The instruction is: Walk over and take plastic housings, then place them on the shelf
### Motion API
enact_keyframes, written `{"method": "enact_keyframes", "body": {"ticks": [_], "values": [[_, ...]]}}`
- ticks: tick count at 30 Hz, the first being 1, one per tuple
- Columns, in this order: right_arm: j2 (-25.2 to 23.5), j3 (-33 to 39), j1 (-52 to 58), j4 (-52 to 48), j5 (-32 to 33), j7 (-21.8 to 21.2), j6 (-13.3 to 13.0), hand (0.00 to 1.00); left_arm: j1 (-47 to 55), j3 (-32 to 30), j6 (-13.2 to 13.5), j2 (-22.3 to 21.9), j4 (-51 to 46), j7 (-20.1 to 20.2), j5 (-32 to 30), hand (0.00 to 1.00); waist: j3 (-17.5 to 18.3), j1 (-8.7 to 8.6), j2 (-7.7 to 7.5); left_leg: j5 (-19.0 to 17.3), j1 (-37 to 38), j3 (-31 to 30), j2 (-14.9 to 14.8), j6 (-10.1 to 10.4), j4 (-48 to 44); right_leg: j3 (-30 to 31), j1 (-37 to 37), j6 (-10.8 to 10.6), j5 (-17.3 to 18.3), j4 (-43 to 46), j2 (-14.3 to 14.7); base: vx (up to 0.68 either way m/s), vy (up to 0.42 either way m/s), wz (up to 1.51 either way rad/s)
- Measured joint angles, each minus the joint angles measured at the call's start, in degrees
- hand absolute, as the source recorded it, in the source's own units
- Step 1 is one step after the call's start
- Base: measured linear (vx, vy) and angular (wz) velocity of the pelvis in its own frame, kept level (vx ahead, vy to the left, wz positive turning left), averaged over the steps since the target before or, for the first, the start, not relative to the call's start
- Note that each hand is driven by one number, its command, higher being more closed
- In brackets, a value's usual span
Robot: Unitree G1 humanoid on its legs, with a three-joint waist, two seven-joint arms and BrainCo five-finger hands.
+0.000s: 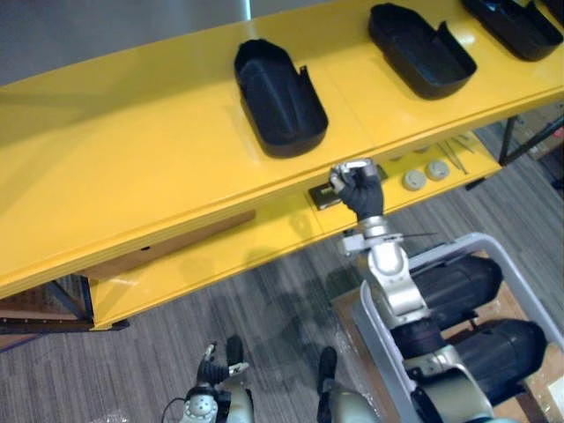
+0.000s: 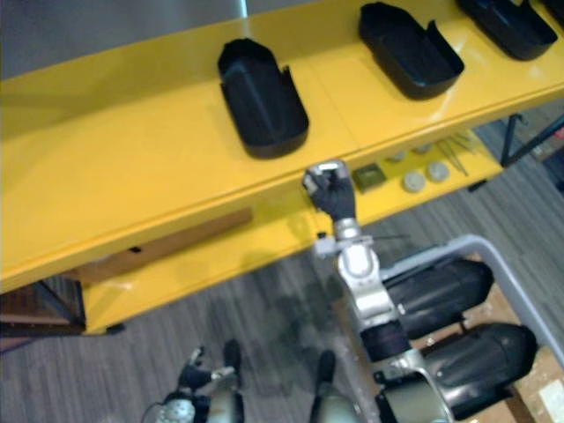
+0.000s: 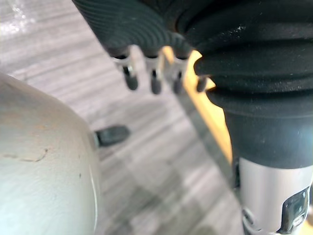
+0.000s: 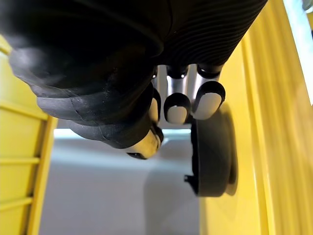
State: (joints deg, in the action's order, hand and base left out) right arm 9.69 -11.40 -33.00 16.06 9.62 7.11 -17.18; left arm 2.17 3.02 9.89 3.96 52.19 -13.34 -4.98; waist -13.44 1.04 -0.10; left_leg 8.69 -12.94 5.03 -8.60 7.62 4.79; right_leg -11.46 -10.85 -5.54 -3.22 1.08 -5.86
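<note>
Where the yellow shelf (image 1: 132,150) runs slantwise across the eye views, its top tier is a broad glossy board. A lower tier (image 1: 220,256) sits beneath it, over grey striped carpet (image 1: 264,339).

Far left: dark shelf legs (image 1: 75,295) and, under the top board, what looks like a brown plank (image 1: 176,240), though it is partly hidden.

Low left, above the carpet and well apart from the shelf: left hand (image 1: 214,366). Its fingers (image 3: 131,78) hang straight and loose, and it holds nothing.

Top tier, left to right, all with the hollow side up:
- first black housing (image 1: 278,97)
- second black housing (image 1: 421,48), well apart from the first
- third black housing (image 1: 515,26), cut off by the frame edge

Centre: right hand (image 1: 359,187) is raised to the shelf's front lip, just below the first black housing. In the right wrist view its fingers (image 4: 208,100) are curled in toward the thumb with nothing between them. The housing stands apart past the fingertips.

Lower tier, right of that hand:
- small dark square piece (image 1: 324,196)
- two pale round discs (image 1: 414,180)
- thin metal tools (image 1: 458,154)

Lower right: grey-rimmed cart (image 1: 520,264) on the floor, holding more black housings (image 1: 454,278) lying side by side. The right arm crosses over its near corner.
</note>
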Motion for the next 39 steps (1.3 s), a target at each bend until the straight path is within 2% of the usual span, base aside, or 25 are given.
{"method": "enact_keyframes", "body": {"ticks": [6,10,20,24,30,39], "values": [[2.22,1.44,-6.19,8.39,-0.83,1.63,0.54,1.0,0.08,-0.02,0.0,-0.01,-0.25,0.03,0.02,0.0,0.17,0.49,0.31,0.24,-0.14,-1.36,0.24,-0.18,0.0,-1.28,0.69,0.0,0.01,0.01,-0.06,0.0,0.008,0.1],[2.43,2.29,-9.34,12.1,-0.59,1.58,1.37,1.0,0.08,-0.08,0.02,-0.02,-0.32,0.08,0.02,0.0,0.14,1.28,0.36,0.31,-0.14,-1.48,0.26,-0.23,0.22,-1.34,0.73,0.01,0.02,0.08,-0.06,0.0,0.002,0.01],[5.08,2.35,-18.27,23.31,0.86,1.35,2.57,1.0,0.07,0.07,0.07,-0.03,-0.69,0.85,0.21,0.0,-0.27,1.68,1.08,0.65,-0.91,-3.0,0.41,-0.24,0.24,-2.78,0.75,0.25,0.27,0.48,-0.06,0.0,-0.001,0.06],[6.44,2.82,-21.79,28.17,0.85,1.24,3.8,1.0,0.08,0.38,0.13,-0.19,-1.5,1.04,0.68,0.0,-0.59,3.22,1.77,0.79,-1.12,-3.35,0.43,-0.23,0.22,-3.15,0.75,0.29,0.3,0.5,-0.06,0.01,-0.004,0.04],[6.92,3.53,-22.28,29.93,0.96,0.89,4.65,1.0,0.09,0.43,0.1,-0.23,-1.47,1.18,1.97,0.0,-0.67,3.71,1.9,0.94,-1.33,-5.05,0.85,-0.23,0.24,-4.71,0.74,0.2,1.9,2.53,-0.53,0.01,-0.004,0.14],[6.89,3.52,-23.37,30.01,1.92,0.28,4.65,1.0,0.02,0.44,0.17,-0.52,-1.51,1.22,2.43,0.0,-1.2,4.41,2.7,0.91,-1.54,-5.0,1.24,-0.26,0.25,-4.71,0.49,0.06,1.98,2.57,-1.03,0.0,0.001,0.0]]}}
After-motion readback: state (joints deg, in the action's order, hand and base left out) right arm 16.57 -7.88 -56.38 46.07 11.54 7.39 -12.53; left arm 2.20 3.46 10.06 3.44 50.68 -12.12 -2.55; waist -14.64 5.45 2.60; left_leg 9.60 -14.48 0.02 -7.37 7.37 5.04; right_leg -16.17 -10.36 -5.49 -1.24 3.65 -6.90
